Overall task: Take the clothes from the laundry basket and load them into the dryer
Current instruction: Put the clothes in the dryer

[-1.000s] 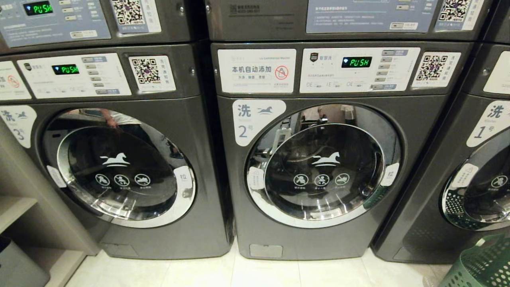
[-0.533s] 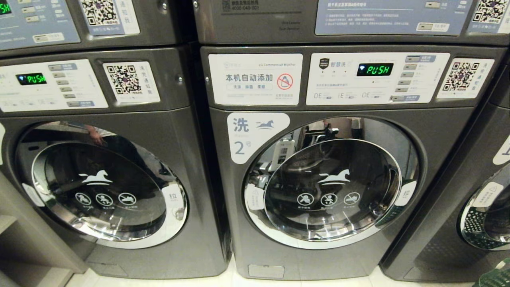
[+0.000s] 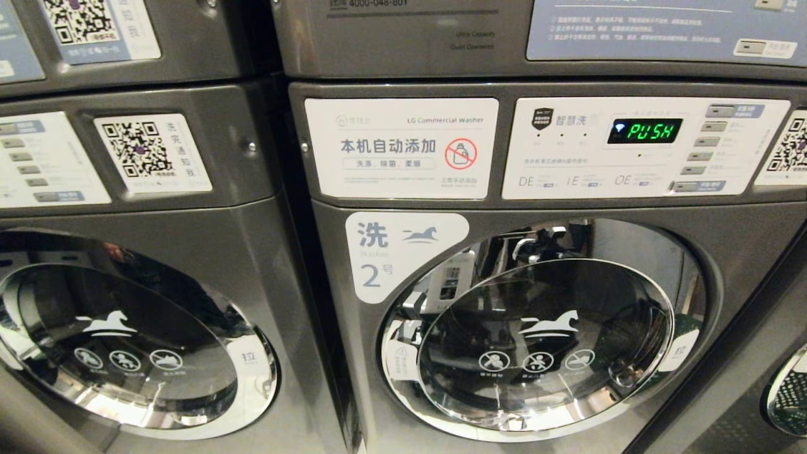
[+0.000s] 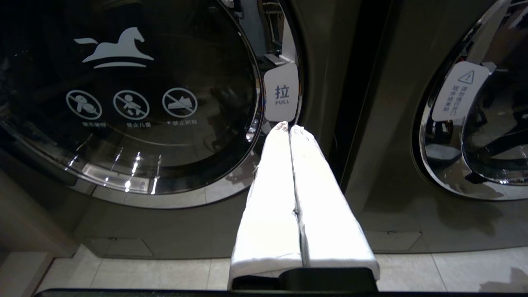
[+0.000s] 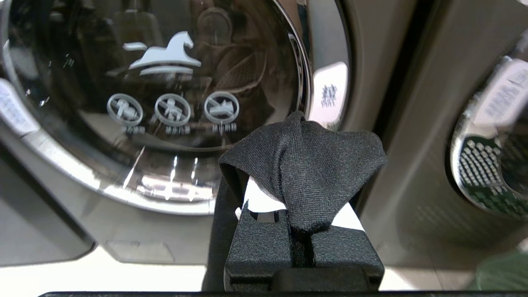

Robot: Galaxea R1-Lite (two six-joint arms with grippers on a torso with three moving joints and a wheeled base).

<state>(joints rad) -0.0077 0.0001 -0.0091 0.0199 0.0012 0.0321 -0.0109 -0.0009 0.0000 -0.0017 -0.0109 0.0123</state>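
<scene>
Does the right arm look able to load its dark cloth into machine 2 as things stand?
Probably not: the round glass door of machine 2 is closed, blocking the drum; right end effector is shut on the dark grey knit cloth.

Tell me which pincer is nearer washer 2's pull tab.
Right. The right pincer, clamping black cloth, faces that pull tab; the left pincer faces the neighbouring washer's tab.

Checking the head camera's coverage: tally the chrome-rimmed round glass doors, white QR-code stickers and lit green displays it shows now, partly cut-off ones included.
Chrome-rimmed round glass doors: 3
White QR-code stickers: 3
Lit green PUSH displays: 1
Total: 7
</scene>
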